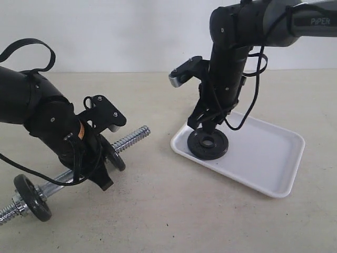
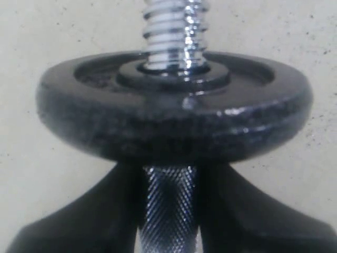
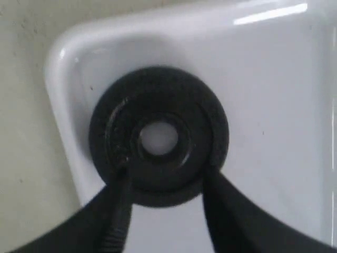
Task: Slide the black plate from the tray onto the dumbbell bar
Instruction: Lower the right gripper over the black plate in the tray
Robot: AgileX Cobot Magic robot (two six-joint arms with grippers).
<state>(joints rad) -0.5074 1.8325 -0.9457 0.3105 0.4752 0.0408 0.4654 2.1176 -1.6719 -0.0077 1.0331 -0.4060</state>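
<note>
The black plate (image 1: pixel 209 143) (image 3: pixel 158 139) lies flat in the near-left corner of the white tray (image 1: pixel 263 158) (image 3: pixel 274 105). My right gripper (image 1: pixel 208 129) (image 3: pixel 164 173) points down at it, open. Its two fingertips stand apart over the plate's face, either side of the raised ring. The dumbbell bar (image 1: pixel 131 138) (image 2: pixel 168 211) lies tilted on the left, its threaded end toward the tray. My left gripper (image 1: pixel 105 161) (image 2: pixel 168 179) is shut on its knurled middle, just behind a black disc (image 1: pixel 115 155) (image 2: pixel 174 116) on the bar.
Another black disc (image 1: pixel 32 197) sits near the bar's far-left end. Bare beige tabletop (image 1: pixel 158 211) lies between the bar and the tray. A cable (image 1: pixel 253 100) loops off the right arm above the tray.
</note>
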